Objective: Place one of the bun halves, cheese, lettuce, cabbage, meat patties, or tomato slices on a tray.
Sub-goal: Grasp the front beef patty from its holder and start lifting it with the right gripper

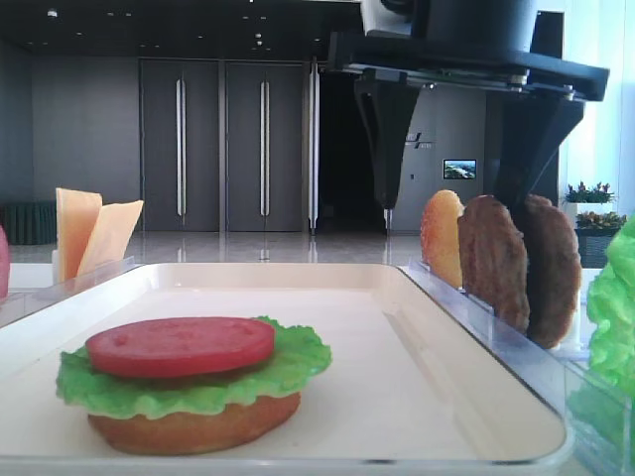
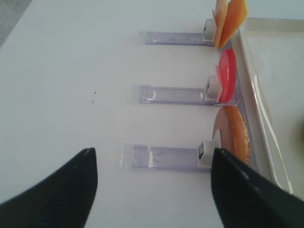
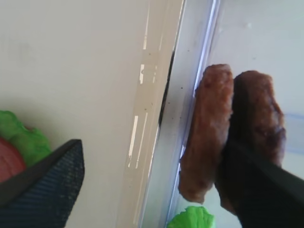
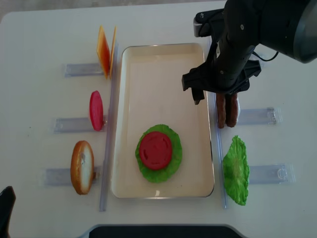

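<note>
Spread wide, the right gripper (image 4: 218, 94) was held above the right-hand rack, its jaws straddling only the meat patty nearer the tray without visibly closing on it (one finger over the tray's right rim, the other between the two patties). In the right wrist view the nearer patty (image 3: 206, 130) and the farther one (image 3: 259, 118) were seen standing on edge just outside the rim of the tray (image 3: 156, 118), with a dark fingertip (image 3: 45, 194) over the tray floor.

On the tray (image 4: 158, 64) a stack was seen: a bun half (image 1: 189, 428) at the bottom, lettuce (image 4: 171, 166) over it, and a tomato slice (image 4: 155, 150) on top.

Left of the tray, cheese slices (image 4: 105, 49), a second tomato slice (image 4: 95, 110) and another bun half (image 4: 81, 166) were held upright in clear racks (image 2: 164, 158). A second lettuce leaf (image 4: 236, 170) stood at the right, below the patties.

The left gripper (image 2: 152, 190) was shown open over bare table (image 2: 61, 71), with nothing between its fingers.
</note>
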Action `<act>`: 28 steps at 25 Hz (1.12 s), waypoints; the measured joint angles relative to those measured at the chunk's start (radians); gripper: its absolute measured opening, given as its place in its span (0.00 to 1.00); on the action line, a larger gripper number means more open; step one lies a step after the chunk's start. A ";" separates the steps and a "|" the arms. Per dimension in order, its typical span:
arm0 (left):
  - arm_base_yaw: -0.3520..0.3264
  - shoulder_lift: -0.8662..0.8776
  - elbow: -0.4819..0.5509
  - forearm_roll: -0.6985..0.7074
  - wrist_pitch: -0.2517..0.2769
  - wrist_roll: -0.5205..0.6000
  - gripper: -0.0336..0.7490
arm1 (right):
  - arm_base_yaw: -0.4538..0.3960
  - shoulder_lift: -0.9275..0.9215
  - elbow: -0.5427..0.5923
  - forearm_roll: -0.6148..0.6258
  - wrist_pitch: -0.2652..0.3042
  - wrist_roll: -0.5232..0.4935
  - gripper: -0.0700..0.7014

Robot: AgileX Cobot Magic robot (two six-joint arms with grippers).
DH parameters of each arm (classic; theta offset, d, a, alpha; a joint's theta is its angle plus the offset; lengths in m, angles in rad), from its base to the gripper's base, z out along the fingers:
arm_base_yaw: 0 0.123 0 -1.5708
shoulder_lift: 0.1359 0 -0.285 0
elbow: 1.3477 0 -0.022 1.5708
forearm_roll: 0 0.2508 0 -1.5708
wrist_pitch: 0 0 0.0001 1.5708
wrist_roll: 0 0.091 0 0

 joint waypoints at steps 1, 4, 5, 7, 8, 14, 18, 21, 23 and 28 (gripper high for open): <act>0.000 0.000 0.000 0.000 0.000 0.000 0.78 | 0.000 0.008 0.000 0.000 0.000 0.000 0.85; 0.000 0.000 0.000 0.000 0.000 0.000 0.78 | 0.000 0.019 0.000 -0.003 0.001 0.000 0.85; 0.000 0.000 0.000 0.000 0.000 0.000 0.78 | 0.000 0.019 0.000 -0.003 0.001 0.000 0.85; 0.000 0.000 0.000 0.000 0.000 0.000 0.78 | 0.000 0.019 0.000 -0.008 0.001 -0.001 0.85; 0.000 0.000 0.000 0.000 0.000 0.000 0.78 | 0.000 0.019 0.000 -0.007 0.001 -0.001 0.85; 0.000 0.000 0.000 0.000 0.000 0.000 0.78 | 0.000 0.043 -0.003 -0.015 0.001 -0.001 0.80; 0.000 0.000 0.000 0.000 0.000 0.000 0.78 | 0.000 0.049 -0.003 -0.021 -0.002 -0.001 0.79; 0.000 0.000 0.000 0.000 0.000 0.000 0.78 | 0.000 0.049 -0.003 -0.023 -0.003 -0.001 0.75; 0.000 0.000 0.000 0.000 0.000 0.000 0.78 | 0.000 0.049 -0.003 -0.024 -0.003 -0.001 0.69; 0.000 0.000 0.000 0.000 0.000 0.000 0.78 | 0.000 0.050 -0.004 -0.051 -0.010 -0.001 0.47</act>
